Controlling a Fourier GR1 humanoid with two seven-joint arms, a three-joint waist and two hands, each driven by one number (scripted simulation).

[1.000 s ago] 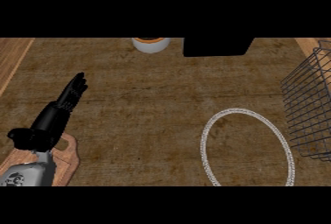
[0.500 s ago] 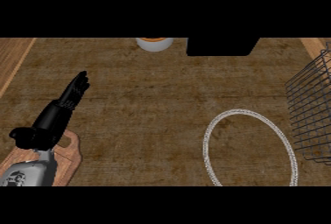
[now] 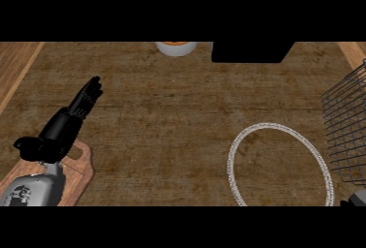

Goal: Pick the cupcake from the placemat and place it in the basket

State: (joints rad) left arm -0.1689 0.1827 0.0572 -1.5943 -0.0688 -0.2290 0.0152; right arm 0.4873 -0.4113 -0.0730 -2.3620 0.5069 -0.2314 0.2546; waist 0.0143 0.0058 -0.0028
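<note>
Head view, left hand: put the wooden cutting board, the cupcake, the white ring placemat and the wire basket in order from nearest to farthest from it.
From the left hand:
1. Wooden cutting board, lower left, directly under the wrist.
2. Cupcake, at the top edge, up and to the right of the fingers.
3. White ring placemat, lower right of centre.
4. Wire basket, at the right edge.

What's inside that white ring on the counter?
Inside the white ring only brown counter shows. No cupcake sits there. Its lower edge runs out of view, so that bit stays unseen.
</note>
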